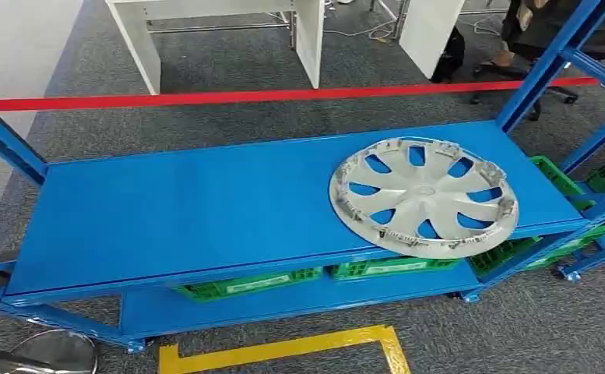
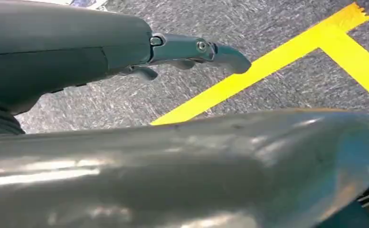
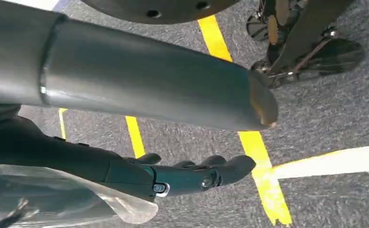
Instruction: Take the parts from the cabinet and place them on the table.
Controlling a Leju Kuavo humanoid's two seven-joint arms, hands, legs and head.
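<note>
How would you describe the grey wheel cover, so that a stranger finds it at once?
Look at the blue metal rack. On its top shelf, toward the right end, lies the wheel cover, flat, its edge slightly over the front lip. It is the one round, silver-grey, spoked thing there; the green crates sit on the shelf below.

Grey carpet (image 1: 229, 117), white desks (image 1: 307, 39), yellow floor tape (image 1: 283, 351)

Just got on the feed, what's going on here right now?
The robot faces a blue rack with one silver hubcap lying flat on the top shelf, its near edge overhanging slightly. Nothing is being handled: both arms hang down over the grey floor with yellow tape lines. The left hand and right hand hold nothing, fingers loosely extended. Green crates sit on the lower shelf. The hubcap has not been picked up yet.
</note>
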